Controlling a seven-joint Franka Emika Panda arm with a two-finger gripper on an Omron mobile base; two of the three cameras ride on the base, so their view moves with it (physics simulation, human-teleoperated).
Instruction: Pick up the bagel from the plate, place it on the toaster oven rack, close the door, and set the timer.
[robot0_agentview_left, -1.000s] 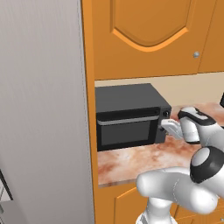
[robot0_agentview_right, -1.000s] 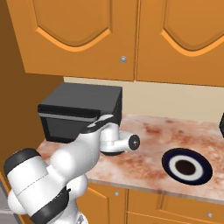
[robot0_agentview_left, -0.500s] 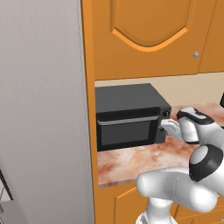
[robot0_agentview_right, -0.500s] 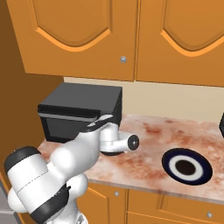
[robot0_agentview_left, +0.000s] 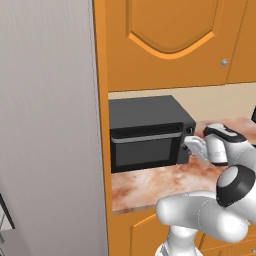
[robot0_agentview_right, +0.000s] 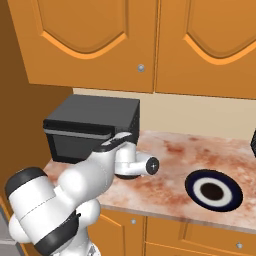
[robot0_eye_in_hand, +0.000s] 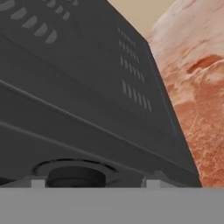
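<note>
The gripper (robot0_agentview_left: 189, 145) sits at centre right of the left base view, pressed up against the right end of the toaster oven's (robot0_agentview_left: 145, 131) front, where small round knobs (robot0_agentview_left: 189, 130) sit one above the other; whether its jaws are released or clenched on a knob I cannot tell, since the fingers are mostly hidden by the white hand. In the hand view a round dark knob (robot0_eye_in_hand: 75, 174) lies at the bottom edge, between two pale finger tips (robot0_eye_in_hand: 152, 181). The arm reaches level and forward from the lower right of the left base view, the wrist turned so the hand points leftward at the oven. The door (robot0_agentview_left: 144, 148) stands upright and closed, its long axis running across the frame, with the grey bar handle (robot0_agentview_left: 145, 137) along its top. In the right base view the plate (robot0_agentview_right: 214, 190) lies flat on the mottled counter (robot0_agentview_right: 170, 170) at lower right, well apart from the oven (robot0_agentview_right: 92, 125).
</note>
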